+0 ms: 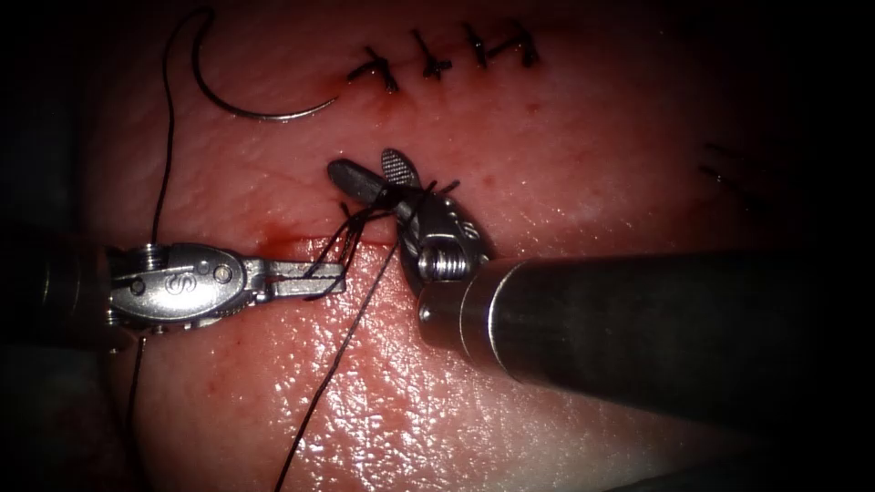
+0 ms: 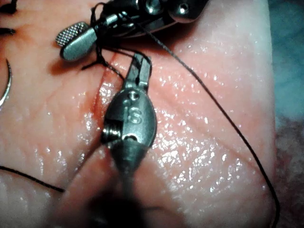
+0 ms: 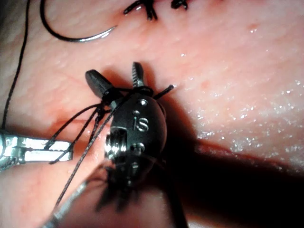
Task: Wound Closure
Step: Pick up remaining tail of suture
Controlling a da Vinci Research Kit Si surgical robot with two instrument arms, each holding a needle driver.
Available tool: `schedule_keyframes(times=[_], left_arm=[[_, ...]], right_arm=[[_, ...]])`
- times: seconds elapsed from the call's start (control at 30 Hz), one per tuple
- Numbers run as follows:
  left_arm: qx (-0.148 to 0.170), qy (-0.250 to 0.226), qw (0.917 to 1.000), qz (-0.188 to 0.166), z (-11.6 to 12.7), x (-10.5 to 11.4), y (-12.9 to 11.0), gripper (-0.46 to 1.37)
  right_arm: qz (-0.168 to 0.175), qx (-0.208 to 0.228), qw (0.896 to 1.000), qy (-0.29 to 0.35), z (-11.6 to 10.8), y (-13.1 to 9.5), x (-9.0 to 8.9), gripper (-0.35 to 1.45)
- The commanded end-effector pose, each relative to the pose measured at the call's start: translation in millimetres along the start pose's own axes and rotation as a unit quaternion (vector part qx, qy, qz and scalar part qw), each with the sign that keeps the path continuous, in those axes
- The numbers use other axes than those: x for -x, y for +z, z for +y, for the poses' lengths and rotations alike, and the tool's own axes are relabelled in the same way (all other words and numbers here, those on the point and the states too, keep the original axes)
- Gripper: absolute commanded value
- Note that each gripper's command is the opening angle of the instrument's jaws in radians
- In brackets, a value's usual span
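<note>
The tissue (image 1: pixel 565 164) lies wet and shiny under the light, with red fluid (image 1: pixel 283 244) pooled along the cut (image 1: pixel 301 241) near the middle. Four finished stitches (image 1: pixel 442 56) cross the cut's far end. The needle (image 1: pixel 264 114) rests free on the tissue's surface, left of those stitches and well apart from both tools — neither holds it and it is not in the tissue. The left gripper (image 1: pixel 314 281) reaches in from the left and is closed on the thread (image 1: pixel 355 319) just beside the cut, where several dark loops gather. The right gripper (image 1: pixel 374 173) sits just beyond, its jaws spread apart and holding nothing, with thread looped around it behind the jaws. One long strand runs from the knot area down toward the near edge; another trails from the needle's end down the left side.
</note>
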Motion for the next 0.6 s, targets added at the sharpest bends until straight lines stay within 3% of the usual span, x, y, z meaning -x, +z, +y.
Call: schedule_keyframes(times=[0.03, 0.3, 0.6], left_arm=[[0.001, 0.0, 1.0, 0.0, 0.0, 0.0, 0.0, -0.35], [0.002, 0.003, 1.0, 0.001, -0.1, 0.0, 0.0, -0.35], [0.0, 0.006, 1.0, 0.0, -0.7, 0.1, 0.1, -0.35]], right_arm=[[0.001, -0.002, 1.0, 0.001, -0.1, -0.1, -0.1, 0.87], [0.001, -0.01, 1.0, 0.006, -1.5, -1.2, -0.5, 1.03], [0.005, -0.035, 0.999, 0.015, -4.2, -3.9, -1.1, 1.01]])
